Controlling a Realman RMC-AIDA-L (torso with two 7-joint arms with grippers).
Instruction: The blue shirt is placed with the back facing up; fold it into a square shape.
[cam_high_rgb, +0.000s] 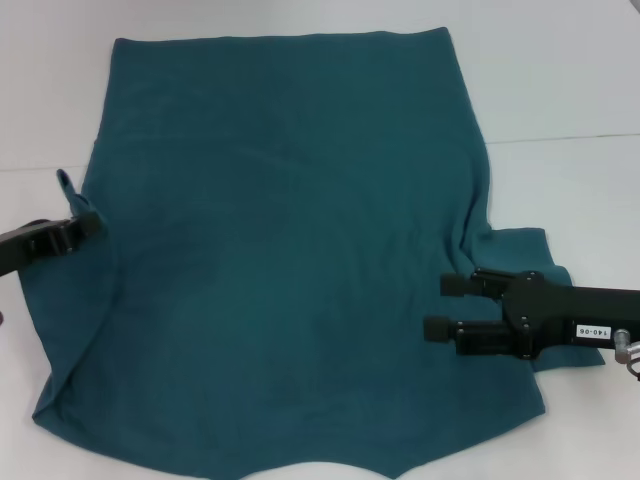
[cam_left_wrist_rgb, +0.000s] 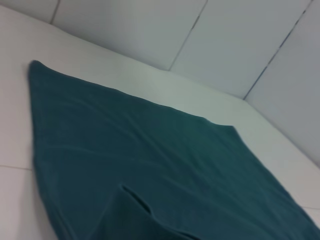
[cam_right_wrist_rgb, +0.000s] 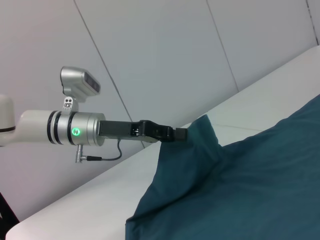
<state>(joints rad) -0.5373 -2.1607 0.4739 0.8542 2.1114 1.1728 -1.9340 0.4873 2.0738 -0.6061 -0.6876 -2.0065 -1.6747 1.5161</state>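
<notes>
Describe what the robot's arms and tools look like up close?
The left tool is a slim black bar on a silver-white cylindrical wrist with black rings, a green light, a thin cable and a grey camera block. The right tool is black with two blocky parallel fingers, a small white number label and a metal plug.

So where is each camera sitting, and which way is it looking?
Head view: up on the robot's head, looking down at the blue shirt on the white table; the left gripper pinches the shirt's edge, the right gripper hovers open.
Left wrist view: low on the left arm, looking across the shirt toward the wall; no robot parts show.
Right wrist view: on the right arm, looking sideways at the left arm lifting the cloth.
All three views show the shirt.
</notes>
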